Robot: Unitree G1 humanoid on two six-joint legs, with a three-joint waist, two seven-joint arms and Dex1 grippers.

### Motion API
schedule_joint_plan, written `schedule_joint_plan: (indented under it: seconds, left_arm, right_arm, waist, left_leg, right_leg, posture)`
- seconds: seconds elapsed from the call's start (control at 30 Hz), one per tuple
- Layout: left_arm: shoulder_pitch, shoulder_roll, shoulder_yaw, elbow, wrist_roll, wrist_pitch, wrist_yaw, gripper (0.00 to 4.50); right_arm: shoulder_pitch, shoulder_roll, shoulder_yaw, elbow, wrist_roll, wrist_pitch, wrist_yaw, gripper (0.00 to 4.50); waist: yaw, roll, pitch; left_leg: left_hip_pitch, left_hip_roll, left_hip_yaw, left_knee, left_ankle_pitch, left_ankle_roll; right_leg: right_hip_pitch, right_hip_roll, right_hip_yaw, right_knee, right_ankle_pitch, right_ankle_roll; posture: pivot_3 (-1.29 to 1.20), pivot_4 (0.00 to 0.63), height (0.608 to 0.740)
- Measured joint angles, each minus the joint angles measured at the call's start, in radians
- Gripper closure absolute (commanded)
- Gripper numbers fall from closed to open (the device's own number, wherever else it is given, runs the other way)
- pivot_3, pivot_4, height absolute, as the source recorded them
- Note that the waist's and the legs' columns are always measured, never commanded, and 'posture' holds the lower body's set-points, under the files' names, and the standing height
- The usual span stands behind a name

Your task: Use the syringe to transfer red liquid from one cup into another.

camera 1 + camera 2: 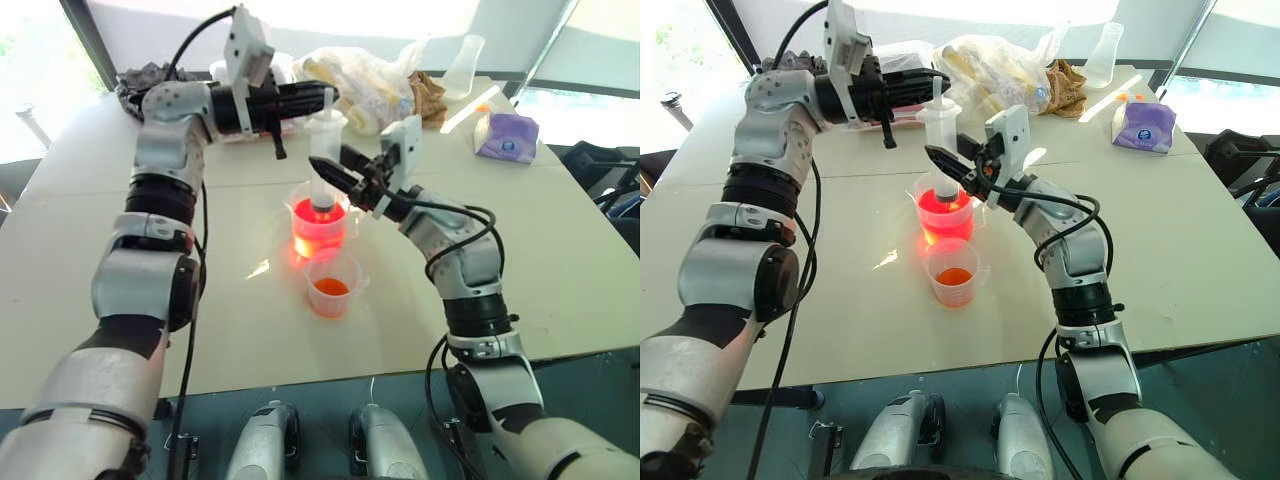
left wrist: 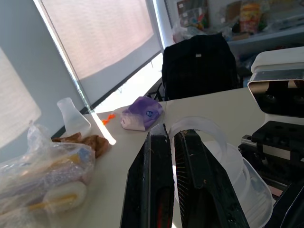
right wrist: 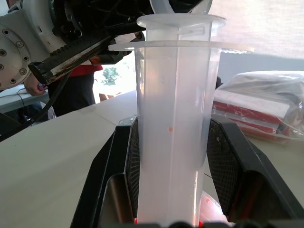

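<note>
Your syringe (image 1: 323, 150) stands upright in the spouted beaker (image 1: 320, 222) at the middle of the table (image 1: 560, 260), its lower end dipped into the glowing red liquid (image 1: 318, 238) that fills the beaker's bottom half. Your right hand (image 1: 347, 170) comes in from the beaker's right and is closed on the syringe barrel; in the right wrist view the clear barrel (image 3: 173, 137) sits squarely between the two black fingers (image 3: 227, 164), which press it on both sides. Your left hand (image 1: 322, 98) reaches across level from the beaker's left, above its rim, with its fingers drawn together at the plunger top of the syringe; the left wrist view shows the fingers (image 2: 152, 190) almost touching each other beside the round plunger flange (image 2: 197, 128), though you cannot tell whether they actually pinch it. Just in front of the beaker, on the near side, stands the shorter cup (image 1: 333, 285) with a shallow pool of orange-red liquid. Behind the beaker lie a crumpled plastic bag (image 1: 365, 75) and a purple tissue pack (image 1: 506, 137).
</note>
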Motion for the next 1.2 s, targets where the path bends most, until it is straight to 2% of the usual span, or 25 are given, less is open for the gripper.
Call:
schedule_joint_plan:
  seconds: [0.27,0.87,1.0,1.17,1.2]
  left_arm:
    - [0.0,-0.006,0.0,0.017,0.002,-0.007,0.002,4.49]
    - [-0.033,-0.006,0.008,0.081,0.002,-0.04,0.022,4.49]
    - [-0.034,0.006,0.01,0.08,0.0,-0.034,0.02,3.3]
    - [-0.032,0.034,0.009,0.057,0.003,-0.014,0.009,2.13]
    - [-0.029,0.043,0.008,0.04,0.005,-0.013,0.007,2.13]
  right_arm:
    - [0.032,0.004,0.012,0.023,-0.02,-0.061,0.002,3.0]
    - [0.045,0.011,0.015,0.035,-0.033,-0.071,-0.002,3.0]
    - [0.045,0.016,0.021,0.035,-0.039,-0.07,-0.002,3.0]
    - [0.042,0.027,0.032,0.031,-0.037,-0.06,-0.002,3.0]
    - [0.038,0.027,0.031,0.026,-0.036,-0.054,-0.002,3.0]
  waist:
    - [0.0,0.0,0.0]
    - [0.001,0.0,0.0]
    - [-0.001,0.0,0.0]
    - [0.0,0.0,0.0]
    - [0.001,0.0,0.0]
  left_leg:
    - [0.0,0.0,0.0,0.0,0.0,0.0]
    - [0.0,0.0,0.0,0.004,0.0,0.0]
    - [0.0,0.0,-0.001,0.007,0.0,0.0]
    - [0.0,0.001,-0.001,0.009,0.0,0.001]
    - [0.0,0.001,-0.001,0.01,-0.001,0.001]
  right_leg:
    - [0.0,0.0,0.0,0.0,0.0,0.0]
    - [0.0,0.0,0.0,0.001,0.0,0.0]
    - [0.001,0.0,0.0,0.003,0.0,0.0]
    - [0.001,0.0,0.0,0.006,0.0,0.0]
    - [0.001,0.0,0.0,0.006,0.0,0.0]
  posture:
    - [0.0,0.15,0.74]
    - [0.0,0.15,0.74]
    - [0.0,0.15,0.74]
    - [0.0,0.15,0.74]
    - [0.0,0.15,0.74]
